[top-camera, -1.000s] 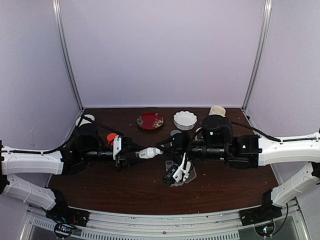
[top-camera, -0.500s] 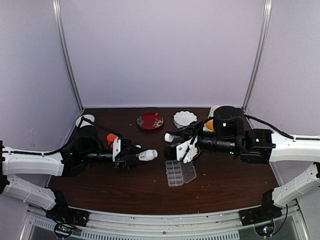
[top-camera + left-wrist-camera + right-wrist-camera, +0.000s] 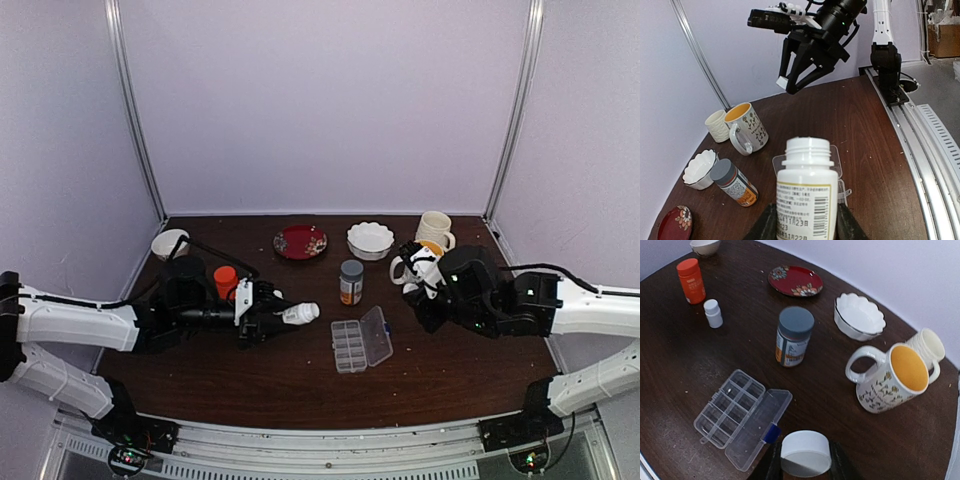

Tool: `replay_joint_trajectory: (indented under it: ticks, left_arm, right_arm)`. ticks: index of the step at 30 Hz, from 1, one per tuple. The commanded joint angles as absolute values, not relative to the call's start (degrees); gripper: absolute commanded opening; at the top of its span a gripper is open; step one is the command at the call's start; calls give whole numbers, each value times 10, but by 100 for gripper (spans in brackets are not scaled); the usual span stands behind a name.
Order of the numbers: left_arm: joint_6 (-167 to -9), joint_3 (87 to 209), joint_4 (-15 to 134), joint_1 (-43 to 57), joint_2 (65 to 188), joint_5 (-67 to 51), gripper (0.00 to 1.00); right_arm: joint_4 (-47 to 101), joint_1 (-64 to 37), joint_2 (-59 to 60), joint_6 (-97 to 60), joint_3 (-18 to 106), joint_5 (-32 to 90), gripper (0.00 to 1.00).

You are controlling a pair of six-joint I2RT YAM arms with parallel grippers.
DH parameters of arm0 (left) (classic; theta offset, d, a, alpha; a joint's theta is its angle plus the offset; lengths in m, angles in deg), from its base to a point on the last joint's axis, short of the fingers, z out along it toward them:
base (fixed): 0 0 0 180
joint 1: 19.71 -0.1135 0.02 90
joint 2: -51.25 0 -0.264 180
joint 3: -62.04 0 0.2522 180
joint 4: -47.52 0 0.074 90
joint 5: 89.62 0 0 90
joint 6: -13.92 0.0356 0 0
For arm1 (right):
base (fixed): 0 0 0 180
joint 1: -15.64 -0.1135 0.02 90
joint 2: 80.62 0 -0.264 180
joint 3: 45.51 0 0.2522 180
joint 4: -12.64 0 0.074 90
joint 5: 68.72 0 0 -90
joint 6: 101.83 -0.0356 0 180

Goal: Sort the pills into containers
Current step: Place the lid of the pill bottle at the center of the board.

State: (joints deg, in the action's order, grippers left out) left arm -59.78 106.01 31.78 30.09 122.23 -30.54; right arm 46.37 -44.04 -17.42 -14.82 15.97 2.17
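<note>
While hovering over counter [image 3: 250,385]: left jaws part-closed on uncapped white bottle [image 3: 806,200], tipped sideways | right jaws part-closed on white cap [image 3: 805,453] | organizer box [image 3: 348,347] flat between arms, lid open

The organizer box [image 3: 349,347] lies lower centre on the counter [image 3: 300,385]. A jar [image 3: 351,282] stands just above it, plate [image 3: 300,242] and bowl [image 3: 370,240] higher. Left of it, the bottle [image 3: 300,313] in my left claw [image 3: 272,316]; upper right, the cap [image 3: 805,451] in my right claw [image 3: 805,464].
</note>
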Motion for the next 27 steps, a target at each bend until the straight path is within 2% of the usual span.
replay_joint_trajectory:
  ticks: [1,9,15,21,24,27]
  left_arm:
    - [-626,1062,292,299,1253,-300,14]
    - [-655,1043,238,300,1300,-273,11]
    - [-647,1046,251,310,1335,-265,10]
    - [-643,1052,262,320,1368,-252,10]
    - [-640,1062,272,327,1382,-250,10]
    - [-644,1071,273,334,1400,-248,10]
  right_arm:
    - [515,-396,-178,-329,120,46,2]
    - [548,-352,-69,-386,99,140,3]
    - [534,-340,10,-384,104,203,11]
    - [522,-331,65,-380,110,224,16]
    - [519,-330,74,-376,113,231,28]
    - [525,-330,70,-373,119,225,52]
